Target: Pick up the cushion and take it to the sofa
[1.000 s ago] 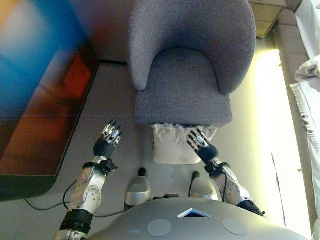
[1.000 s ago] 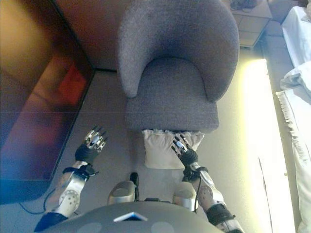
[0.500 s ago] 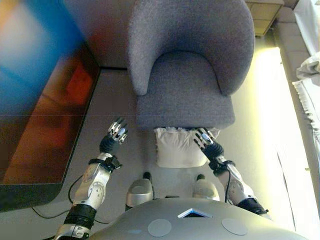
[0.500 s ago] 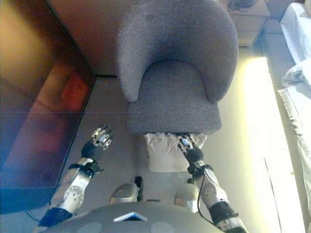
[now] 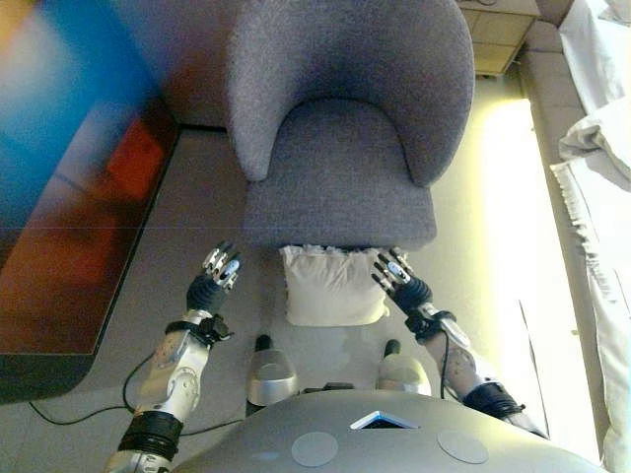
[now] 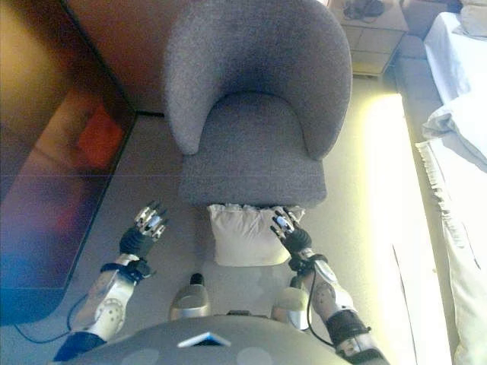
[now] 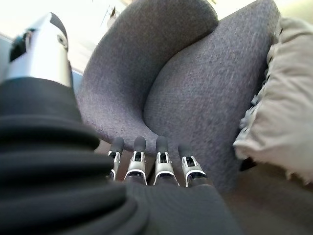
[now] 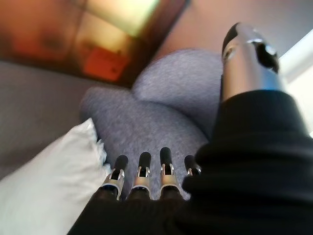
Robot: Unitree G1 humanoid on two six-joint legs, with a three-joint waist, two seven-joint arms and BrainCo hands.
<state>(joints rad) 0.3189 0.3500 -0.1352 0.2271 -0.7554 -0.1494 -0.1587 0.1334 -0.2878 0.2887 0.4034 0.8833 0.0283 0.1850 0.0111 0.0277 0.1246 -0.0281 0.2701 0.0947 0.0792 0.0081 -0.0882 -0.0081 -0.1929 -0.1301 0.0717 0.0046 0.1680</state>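
Note:
A white cushion (image 5: 332,286) with frilled edges lies on the floor against the front of a grey upholstered armchair (image 5: 340,148). It also shows in the left wrist view (image 7: 281,103) and the right wrist view (image 8: 49,181). My right hand (image 5: 399,281) is open, fingers straight, at the cushion's right edge; I cannot tell whether it touches. My left hand (image 5: 212,281) is open, fingers straight, over the floor a short way left of the cushion and apart from it. Both hands are empty.
A dark glossy cabinet (image 5: 69,217) runs along the left side. A wooden bedside unit (image 6: 365,38) stands behind the armchair at the back right. A bed with white linen (image 6: 460,129) fills the right edge. Grey floor (image 5: 483,227) lies between armchair and bed.
The camera has shifted, so the whole scene sits more to the left. Both hands stay open on either side of the cushion; the left hand now sits a little nearer the chair.

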